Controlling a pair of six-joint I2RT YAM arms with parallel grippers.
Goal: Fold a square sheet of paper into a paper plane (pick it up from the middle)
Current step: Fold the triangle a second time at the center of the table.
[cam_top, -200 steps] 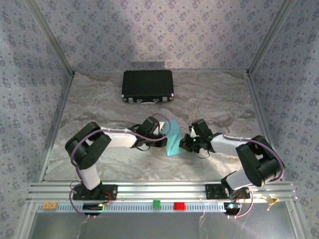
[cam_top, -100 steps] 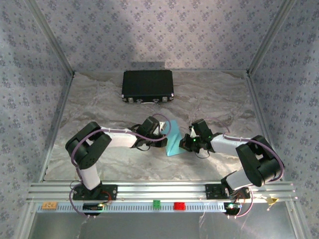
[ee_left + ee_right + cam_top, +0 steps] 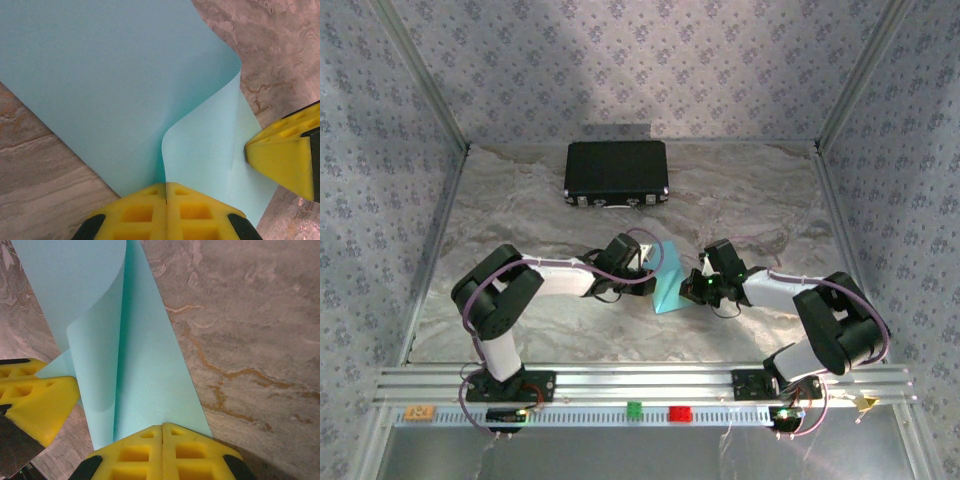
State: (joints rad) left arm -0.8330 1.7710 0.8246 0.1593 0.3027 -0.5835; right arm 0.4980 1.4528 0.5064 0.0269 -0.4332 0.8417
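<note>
The square sheet of paper [image 3: 670,285] is light blue and stands partly folded between my two grippers in the middle of the table. In the left wrist view the paper [image 3: 100,75] spreads away from me, and one curled flap runs straight into the seam of my left gripper [image 3: 166,185], which is shut on it. In the right wrist view the paper [image 3: 145,365] has a flap rolled over on its left. My right gripper [image 3: 162,426] is shut, its tips pressed against the sheet's near edge. From above, the left gripper [image 3: 642,272] and right gripper [image 3: 692,288] face each other across the sheet.
A black case [image 3: 616,172] lies at the back of the marbled table [image 3: 520,220]. A red block [image 3: 678,412] and a green block [image 3: 634,408] sit on the front rail. Patterned walls close in both sides and the back.
</note>
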